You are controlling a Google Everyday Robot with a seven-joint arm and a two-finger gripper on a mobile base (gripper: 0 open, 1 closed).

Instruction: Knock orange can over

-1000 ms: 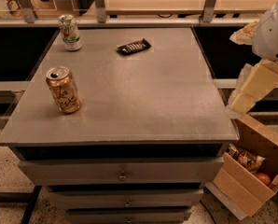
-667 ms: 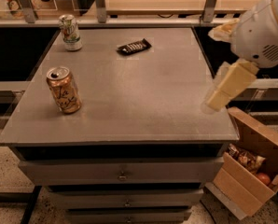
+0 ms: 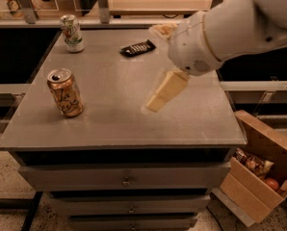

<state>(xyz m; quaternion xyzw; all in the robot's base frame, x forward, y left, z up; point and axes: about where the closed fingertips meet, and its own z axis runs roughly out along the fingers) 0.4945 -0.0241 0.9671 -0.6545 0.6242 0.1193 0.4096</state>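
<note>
Near the left edge of the grey cabinet top (image 3: pixel 119 121), the orange can (image 3: pixel 65 93) stands upright with bare surface all around it, so a sideways push should tip it freely. Behind it, at the back corner, a white-and-green can (image 3: pixel 72 32) sits well apart, out of the likely sweep. A dark wrapped bar (image 3: pixel 138 47) lies flat farther back. Over the middle of the top hangs the gripper (image 3: pixel 163 91), angled down and leftward, probably lining up to swipe at the can. It is fully open; nothing shows in its hold. Beside the cabinet on the floor, a cardboard box (image 3: pixel 252 186) holds snacks.
</note>
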